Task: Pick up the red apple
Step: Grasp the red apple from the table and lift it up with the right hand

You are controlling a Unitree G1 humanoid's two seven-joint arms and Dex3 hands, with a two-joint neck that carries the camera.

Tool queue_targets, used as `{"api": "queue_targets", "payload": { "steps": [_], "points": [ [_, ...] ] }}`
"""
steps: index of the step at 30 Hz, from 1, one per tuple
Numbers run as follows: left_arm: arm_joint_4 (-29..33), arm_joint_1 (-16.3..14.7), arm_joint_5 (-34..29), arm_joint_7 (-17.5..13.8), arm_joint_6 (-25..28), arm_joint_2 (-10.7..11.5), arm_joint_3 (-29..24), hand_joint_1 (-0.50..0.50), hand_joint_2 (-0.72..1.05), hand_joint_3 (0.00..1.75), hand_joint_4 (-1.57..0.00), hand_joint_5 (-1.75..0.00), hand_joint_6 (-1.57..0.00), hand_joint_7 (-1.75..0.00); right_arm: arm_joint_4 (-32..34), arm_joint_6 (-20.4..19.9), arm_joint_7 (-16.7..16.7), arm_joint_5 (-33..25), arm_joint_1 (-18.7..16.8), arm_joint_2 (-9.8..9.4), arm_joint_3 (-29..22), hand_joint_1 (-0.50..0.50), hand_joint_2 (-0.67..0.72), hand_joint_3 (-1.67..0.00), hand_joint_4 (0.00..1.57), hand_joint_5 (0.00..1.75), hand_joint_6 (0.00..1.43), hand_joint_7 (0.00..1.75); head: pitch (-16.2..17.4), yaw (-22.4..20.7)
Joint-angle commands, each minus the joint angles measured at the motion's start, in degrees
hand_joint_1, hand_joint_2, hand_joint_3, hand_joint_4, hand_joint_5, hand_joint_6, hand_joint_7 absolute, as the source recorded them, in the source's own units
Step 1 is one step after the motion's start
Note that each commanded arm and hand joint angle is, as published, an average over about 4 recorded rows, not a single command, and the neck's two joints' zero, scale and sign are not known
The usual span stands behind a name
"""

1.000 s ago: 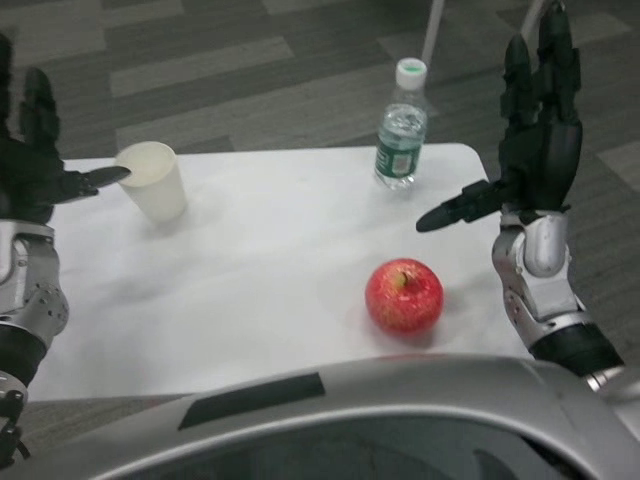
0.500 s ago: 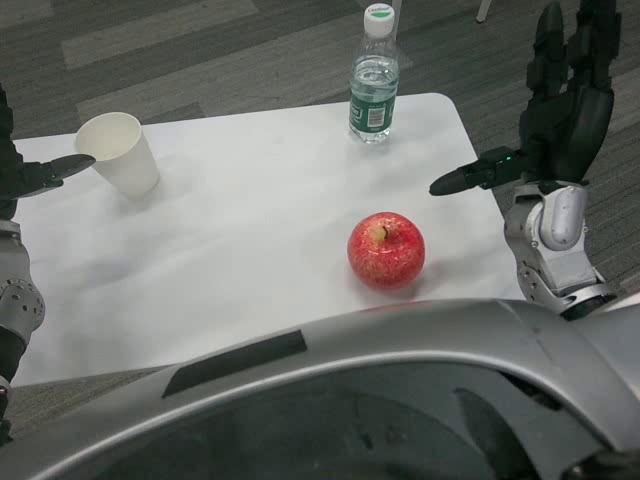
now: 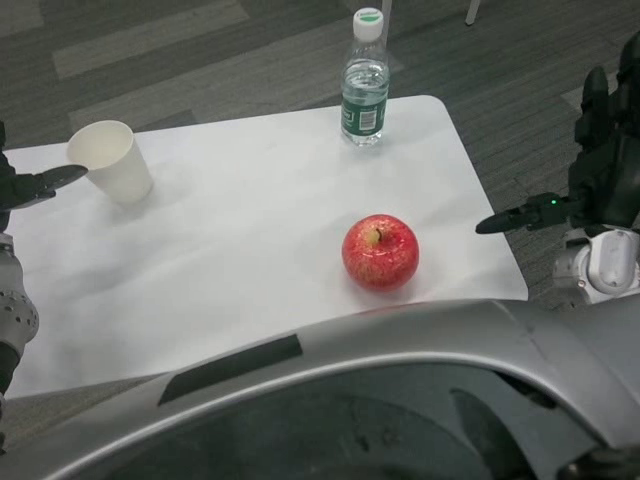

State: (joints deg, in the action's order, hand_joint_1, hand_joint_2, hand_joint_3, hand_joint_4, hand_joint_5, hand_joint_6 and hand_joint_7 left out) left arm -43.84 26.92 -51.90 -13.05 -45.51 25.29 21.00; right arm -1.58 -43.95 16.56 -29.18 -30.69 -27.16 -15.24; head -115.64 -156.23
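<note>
Step in hand: reaching for the apple (image 3: 380, 252); I judge nothing has been grasped yet.
Apple: sits upright, stem up, on the white desk (image 3: 250, 230) near its front edge and toward the right side, touched by neither hand.
How to do it well: bring the right hand (image 3: 600, 190) in from the right edge and down so the fingers spread around the widest part of the fruit, thumb on one side and the rest opposite; close evenly, since a round, smooth apple would likely roll toward the front edge if nudged from one side.
Right hand pose: raised beyond the desk's right edge, fingers released and pointing up, thumb stretched toward the desk; it holds nothing.
Left hand (image 3: 25, 185): at the left edge, mostly out of view, one finger pointing at the paper cup (image 3: 112, 160); whether it is released or clenched I cannot tell.
Keep clear of: the water bottle (image 3: 364, 80) at the back edge, well apart from the apple.
</note>
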Motion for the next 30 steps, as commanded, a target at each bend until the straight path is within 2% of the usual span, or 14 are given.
{"api": "queue_targets", "payload": {
  "steps": [1,5,8,14,19,23,26,30],
  "points": [
    [-0.1,0.6,-0.1,0.0,0.0,0.3,-0.2,-0.26,0.21,0.00,0.00,0.00,0.00,-0.42,-1.9,0.8,-2.2,0.0,-1.0,-0.35,-0.3,-0.46,0.22,0.00,0.00,0.00,0.00,0.00,-0.2,0.1],
    [-0.2,0.7,-0.1,0.0,0.0,0.2,-0.2,-0.26,0.16,0.00,0.00,0.00,0.00,-0.42,-3.1,1.1,-3.8,0.0,-1.6,-0.35,1.6,-0.46,0.19,0.00,0.00,0.00,0.00,0.00,-0.6,0.5],
    [-0.2,0.9,-0.1,0.0,0.0,0.3,-0.1,-0.26,0.23,0.00,0.00,0.00,0.00,-0.42,-4.0,1.2,-5.0,0.1,-1.9,-0.49,3.2,-0.46,0.15,0.00,0.00,0.00,0.00,0.00,-0.3,0.7],
    [-0.2,1.3,-0.1,0.0,0.1,0.4,0.4,-0.26,0.16,0.02,0.00,0.00,0.00,-0.42,-6.0,1.4,-6.5,0.3,-1.2,-1.23,9.3,-0.46,0.04,0.00,0.00,0.00,0.00,0.00,-0.7,1.6],
    [-0.3,1.3,-0.1,0.0,0.1,0.3,0.4,-0.26,0.16,0.00,0.00,0.00,0.00,-0.42,-7.7,1.5,-6.8,0.4,0.0,-2.38,14.3,-0.46,0.03,0.00,0.00,0.00,0.00,0.03,0.0,1.1],
    [-0.3,1.3,-0.1,0.0,0.0,0.3,0.4,-0.26,0.16,0.00,0.00,0.00,0.00,-0.42,-9.7,1.4,-7.3,0.6,1.0,-4.40,19.3,-0.46,0.03,-0.04,0.00,0.00,0.00,0.00,0.1,0.8],
    [-0.3,1.2,-0.1,0.0,0.0,0.3,0.4,-0.26,0.16,0.00,0.00,0.00,0.00,-0.42,-10.6,1.4,-7.6,0.7,1.6,-5.54,21.9,-0.46,0.03,-0.06,0.00,0.00,0.00,0.03,0.3,0.5],
    [-0.1,1.1,-0.1,0.0,0.0,0.4,0.4,-0.26,0.16,0.00,0.00,0.00,0.00,-0.42,-11.5,1.4,-9.4,1.1,2.0,-6.24,24.0,-0.46,-0.02,-0.08,0.00,0.00,0.00,0.02,0.4,0.5]
  ]
}}
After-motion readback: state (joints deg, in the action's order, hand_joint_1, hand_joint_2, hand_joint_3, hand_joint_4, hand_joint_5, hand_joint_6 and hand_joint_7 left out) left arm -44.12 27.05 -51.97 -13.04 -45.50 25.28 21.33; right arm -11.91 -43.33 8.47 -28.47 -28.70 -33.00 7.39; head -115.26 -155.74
